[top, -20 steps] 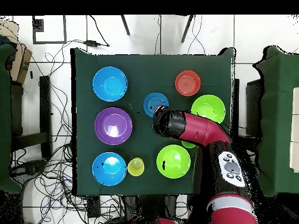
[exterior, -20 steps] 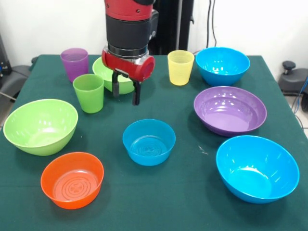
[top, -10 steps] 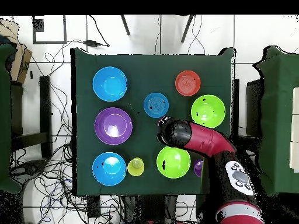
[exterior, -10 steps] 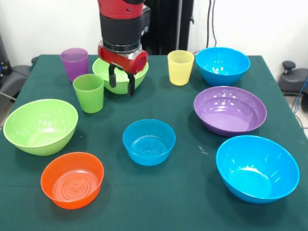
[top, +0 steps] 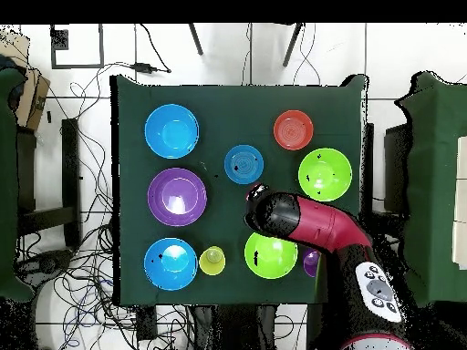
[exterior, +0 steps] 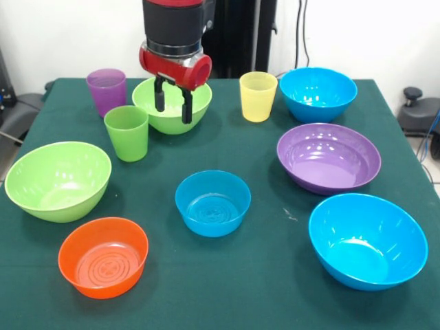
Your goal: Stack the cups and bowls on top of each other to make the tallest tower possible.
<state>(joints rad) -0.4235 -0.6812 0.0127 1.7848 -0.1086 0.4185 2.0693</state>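
At the back of the bench [exterior: 275,289], left of centre, the hand [exterior: 172,108] is hanging over the near rim of the far lime green bowl [exterior: 157,118], its two dark fingers [exterior: 185,110] parted and pointing straight down, holding nothing. Seen from the front, that bowl is lying directly under and just behind the fingertips, so the coming move is probably a short drop onto the rim (a judgement only). The green cup [exterior: 127,132] is standing just left and nearer, the purple cup [exterior: 106,89] further left, the yellow cup [exterior: 258,96] to the right. No tower is standing yet; every bowl is sitting apart. From overhead the arm is covering the green cup, while the bowl [top: 271,255] is showing only partly beside the wrist.
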